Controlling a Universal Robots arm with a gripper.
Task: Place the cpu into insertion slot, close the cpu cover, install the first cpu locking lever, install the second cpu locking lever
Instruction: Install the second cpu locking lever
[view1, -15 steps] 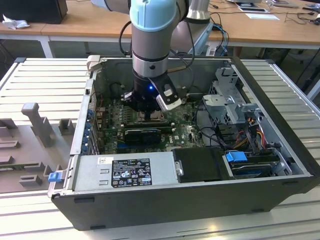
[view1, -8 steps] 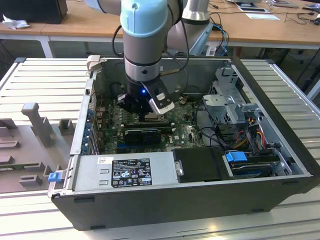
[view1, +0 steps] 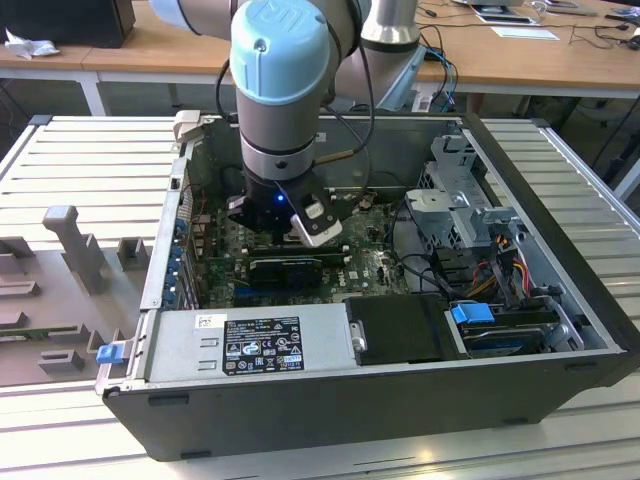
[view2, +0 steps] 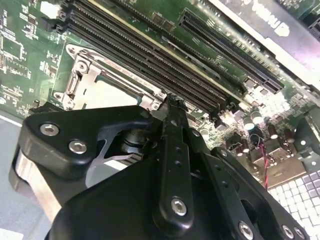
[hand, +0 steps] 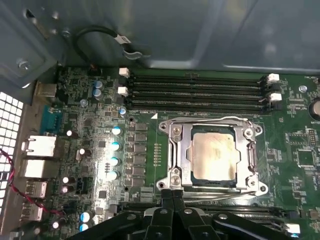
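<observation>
1. You have one pale beige square chip (hand: 213, 159) seated in one dark-framed square socket (hand: 188, 167).
2. One thin silver metal frame plate (hand: 182, 145) lies closed around that chip.
3. Count four long black memory slots (hand: 197, 90) on the green board's far side of the socket.
4. One black gripper (hand: 172, 192) is at the plate's near edge.
5. One open dark computer case (view1: 560, 340).

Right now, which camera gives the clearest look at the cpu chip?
The first wrist view: the cpu faces the camera, its whole beige face framed by the cpu cover. In the second wrist view the gripper hides part of it. In the exterior view the arm blocks it.
</observation>
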